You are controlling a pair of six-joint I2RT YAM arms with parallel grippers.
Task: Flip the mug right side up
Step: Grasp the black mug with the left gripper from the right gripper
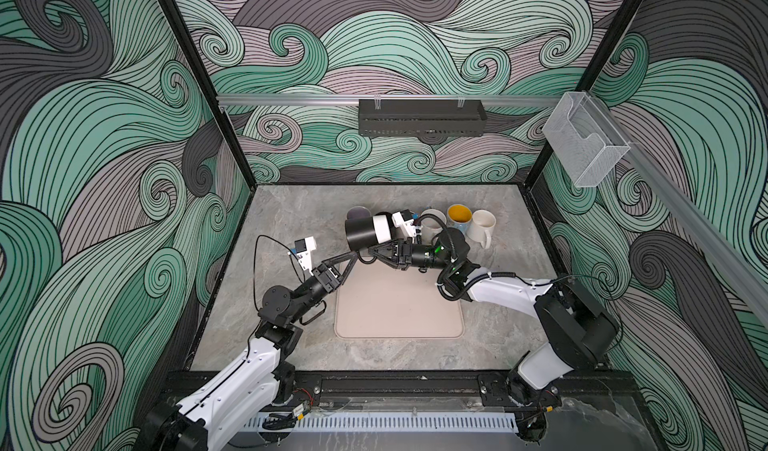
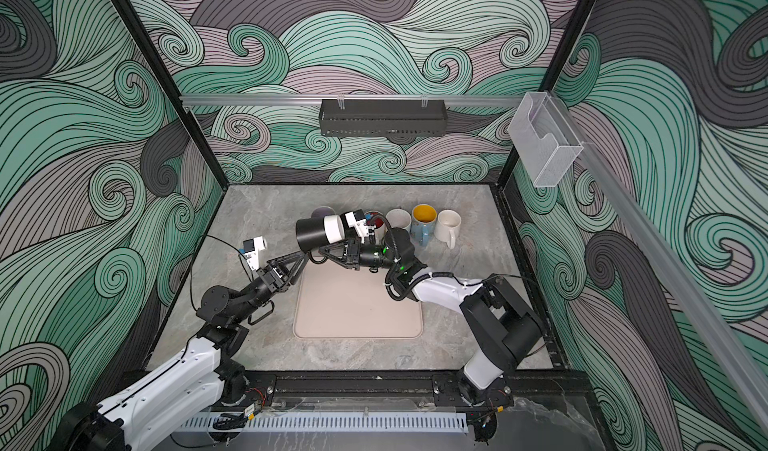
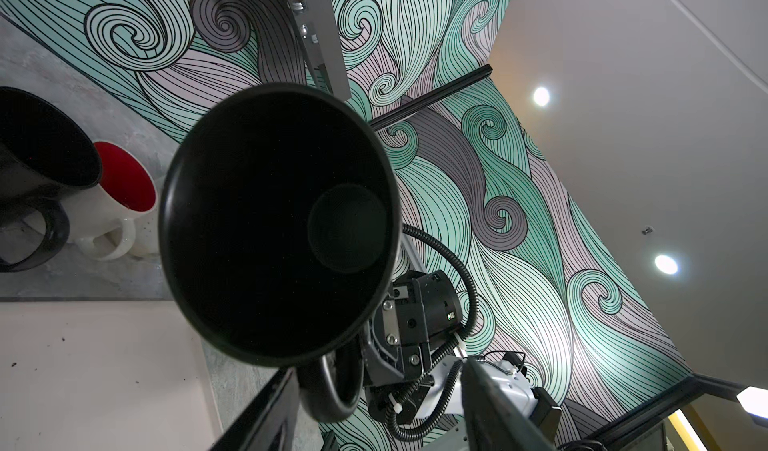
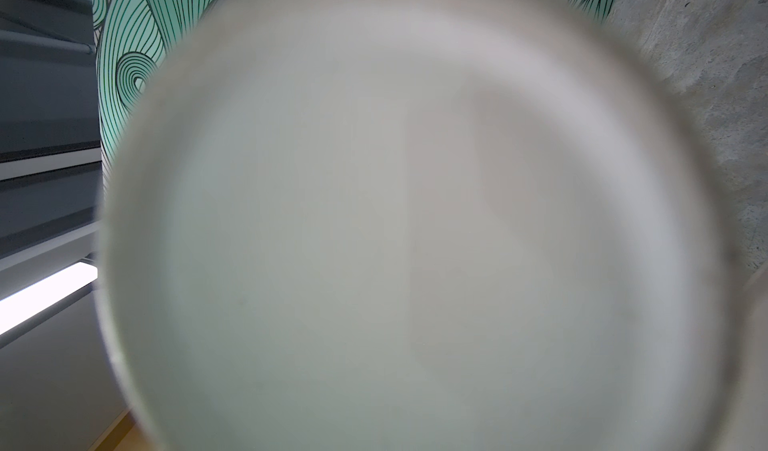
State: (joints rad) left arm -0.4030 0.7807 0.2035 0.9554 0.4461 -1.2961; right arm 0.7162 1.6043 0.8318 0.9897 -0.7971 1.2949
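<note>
Mug (image 1: 365, 231): one; black glossy cylinder, white base band; sideways in air over the far edge of the mat (image 1: 399, 303).
Right gripper (image 1: 372, 251): fingers clamped at mug handle.
Left gripper (image 1: 355, 258): fingers apart, either side of handle.
Other mugs (image 1: 482, 224): six visible, upright, at the back of the table.

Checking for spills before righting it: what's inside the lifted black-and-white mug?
The left wrist view looks into the mug: bare dark walls and base, nothing visible inside. Its darkest shadows could hide residue.

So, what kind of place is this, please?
Likely a robot test cell, not a home kitchen: wave-printed panels box in a small grey tabletop, two arms are mounted on its front rail, and a black mug hangs in the right gripper.
</note>
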